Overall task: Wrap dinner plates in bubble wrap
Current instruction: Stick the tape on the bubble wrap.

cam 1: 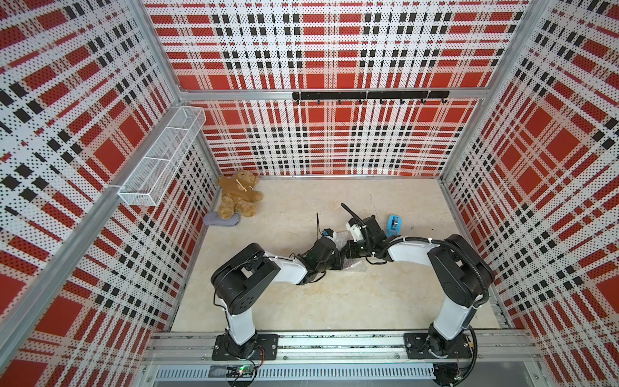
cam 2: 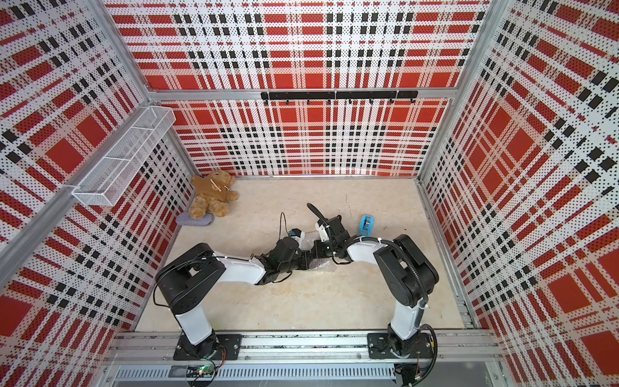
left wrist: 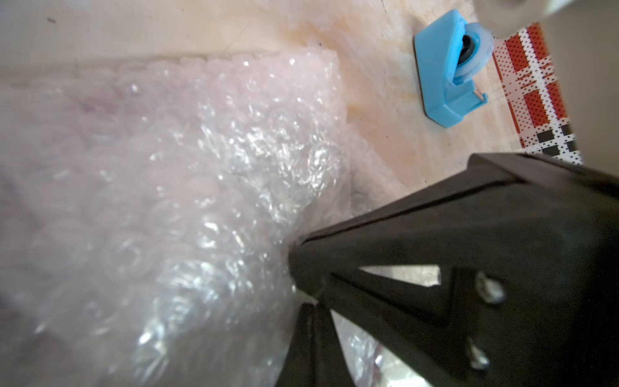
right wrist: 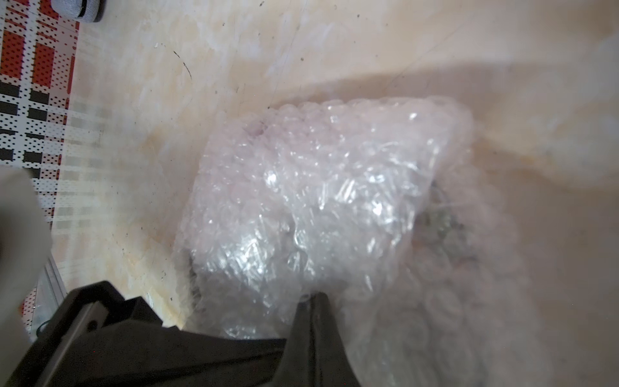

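Basically left gripper [left wrist: 295, 266] and right gripper [right wrist: 311, 299] both clamp shut on the bubble wrap [left wrist: 201, 160], presumably to hold its folds over a hidden plate.

The bubble wrap [left wrist: 201, 201] is clear, shiny, crinkly plastic. The tape dispenser [left wrist: 435, 67] is smooth blue plastic. The table [right wrist: 167, 100] looks matt, pale and slightly scuffed.

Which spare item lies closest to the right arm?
The blue tape dispenser, just beyond it; the teddy bear and grey cloth lie in the far left corner.
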{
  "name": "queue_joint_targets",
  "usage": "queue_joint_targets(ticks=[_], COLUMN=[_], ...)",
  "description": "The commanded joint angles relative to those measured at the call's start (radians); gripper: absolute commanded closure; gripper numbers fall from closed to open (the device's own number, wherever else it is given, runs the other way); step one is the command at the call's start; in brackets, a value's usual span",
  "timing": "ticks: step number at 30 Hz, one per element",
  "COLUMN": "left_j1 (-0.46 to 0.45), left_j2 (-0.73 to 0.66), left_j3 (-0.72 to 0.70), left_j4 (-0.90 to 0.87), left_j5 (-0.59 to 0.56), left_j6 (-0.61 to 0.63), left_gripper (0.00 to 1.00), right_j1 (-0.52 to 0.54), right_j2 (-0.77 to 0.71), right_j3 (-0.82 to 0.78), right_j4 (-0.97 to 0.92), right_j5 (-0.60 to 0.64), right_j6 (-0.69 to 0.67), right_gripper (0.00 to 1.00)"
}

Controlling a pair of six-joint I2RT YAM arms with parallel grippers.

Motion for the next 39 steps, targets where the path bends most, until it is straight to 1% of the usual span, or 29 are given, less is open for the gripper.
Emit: queue_joint_targets(ticks=[1, 3, 5, 8, 10, 13, 15, 17, 21, 24, 26, 29, 35, 39], left_j1=[-0.026, -0.025, -0.024, -0.027, -0.028, -0.029, -0.029, -0.03, -0.03, -0.03, -0.03, -0.03, -0.03, -0.03], left_j2=[0.038, 0.038, 0.036, 0.039, 0.041, 0.041, 0.04, 0.04, 0.043, 0.044, 0.044, 0.045, 0.043, 0.047], left_j3=[-0.037, -0.035, -0.036, -0.035, -0.032, -0.032, -0.032, -0.033, -0.029, -0.03, -0.029, -0.029, -0.029, -0.026], left_j4=[-0.175, -0.177, -0.178, -0.178, -0.178, -0.178, -0.179, -0.178, -0.178, -0.181, -0.182, -0.181, -0.184, -0.185], left_j5=[0.039, 0.039, 0.037, 0.04, 0.041, 0.039, 0.04, 0.039, 0.038, 0.038, 0.039, 0.038, 0.035, 0.036], left_j6=[0.013, 0.013, 0.014, 0.015, 0.014, 0.014, 0.013, 0.013, 0.014, 0.014, 0.014, 0.014, 0.013, 0.014], left_gripper=[1.0, 1.0, 1.0, 1.0, 1.0, 1.0, 1.0, 1.0, 1.0, 1.0, 1.0, 1.0, 1.0, 1.0], right_j1=[0.008, 0.008, 0.008, 0.009, 0.014, 0.026, 0.026, 0.026, 0.026, 0.026, 0.027, 0.034, 0.035, 0.037], right_j2=[-0.065, -0.103, -0.116, -0.072, -0.032, 0.002, -0.023, -0.077, -0.152, -0.157, -0.131, -0.097, -0.221, -0.284], right_j3=[0.014, -0.001, -0.048, -0.098, -0.088, -0.046, -0.021, -0.006, -0.002, -0.073, -0.12, -0.121, -0.071, -0.106], right_j4=[-0.131, -0.149, -0.14, -0.101, -0.107, -0.168, -0.218, -0.26, -0.321, -0.272, -0.219, -0.204, -0.282, -0.271], right_j5=[0.035, 0.041, 0.03, 0.011, 0.0, 0.023, 0.051, 0.078, 0.074, 0.054, 0.029, 0.038, 0.085, 0.047], right_j6=[-0.009, -0.001, 0.014, 0.026, 0.021, -0.014, -0.034, -0.05, -0.06, -0.022, 0.0, 0.005, -0.029, -0.008], right_gripper=[1.0, 1.0, 1.0, 1.0, 1.0, 1.0, 1.0, 1.0, 1.0, 1.0, 1.0, 1.0, 1.0, 1.0])
